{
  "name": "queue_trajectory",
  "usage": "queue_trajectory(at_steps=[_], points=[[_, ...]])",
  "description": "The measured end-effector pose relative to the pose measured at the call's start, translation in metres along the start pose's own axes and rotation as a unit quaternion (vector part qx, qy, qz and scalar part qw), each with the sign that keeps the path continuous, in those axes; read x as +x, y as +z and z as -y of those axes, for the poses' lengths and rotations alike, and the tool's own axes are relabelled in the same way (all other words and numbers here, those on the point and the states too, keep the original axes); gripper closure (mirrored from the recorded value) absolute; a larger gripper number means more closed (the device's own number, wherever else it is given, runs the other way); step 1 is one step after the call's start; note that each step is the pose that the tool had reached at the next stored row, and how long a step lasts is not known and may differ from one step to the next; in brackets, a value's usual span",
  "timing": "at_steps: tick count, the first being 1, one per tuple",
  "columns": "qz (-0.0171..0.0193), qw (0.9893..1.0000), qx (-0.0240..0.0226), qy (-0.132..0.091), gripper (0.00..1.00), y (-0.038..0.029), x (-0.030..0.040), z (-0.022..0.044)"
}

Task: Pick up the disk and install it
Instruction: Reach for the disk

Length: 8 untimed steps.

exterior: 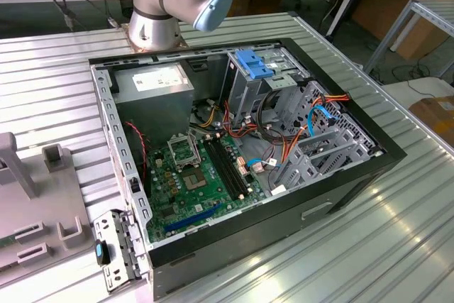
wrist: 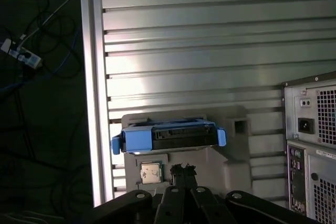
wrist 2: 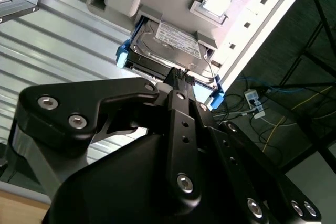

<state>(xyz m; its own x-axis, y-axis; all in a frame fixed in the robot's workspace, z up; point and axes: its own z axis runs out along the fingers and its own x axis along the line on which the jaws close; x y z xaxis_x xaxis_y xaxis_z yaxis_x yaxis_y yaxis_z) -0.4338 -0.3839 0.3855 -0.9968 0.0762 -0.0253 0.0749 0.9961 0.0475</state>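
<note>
tool [wrist 2: 181,73] clenched, fingertips together with nothing between them. disk [wrist 2: 176,43], a flat dark grey metal drive with white label and blue plastic bracket, stands on its long edge, label facing sideways, just ahead of the tool tips, in a light grey moulded plastic holder [wrist: 236,150] on the ribbed aluminium surface [wrist: 210,51]. small square silver chip [wrist: 150,172] sits in the same holder, farther from the tool than the disk. grey rear of a computer case [wrist: 315,145] stands off to one side.
</note>
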Motion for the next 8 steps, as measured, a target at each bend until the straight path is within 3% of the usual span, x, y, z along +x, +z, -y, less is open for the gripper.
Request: queue_trajectory(at_steps=[4,5,6,7,8], points=[[0.0,1.0,-0.0001,0.0,0.89,0.0004,0.0045,-0.0024],[-0.0081,1.0,0.0005,0.0,0.89,0.0007,0.0048,-0.0025],[-0.0132,0.9999,0.0009,0.001,0.89,0.0007,0.0063,-0.0065],[-0.0132,0.9999,0.0009,0.001,0.89,0.001,0.013,-0.0106],[-0.0133,0.9999,0.001,0.001,0.89,0.0009,0.0153,-0.0107]])
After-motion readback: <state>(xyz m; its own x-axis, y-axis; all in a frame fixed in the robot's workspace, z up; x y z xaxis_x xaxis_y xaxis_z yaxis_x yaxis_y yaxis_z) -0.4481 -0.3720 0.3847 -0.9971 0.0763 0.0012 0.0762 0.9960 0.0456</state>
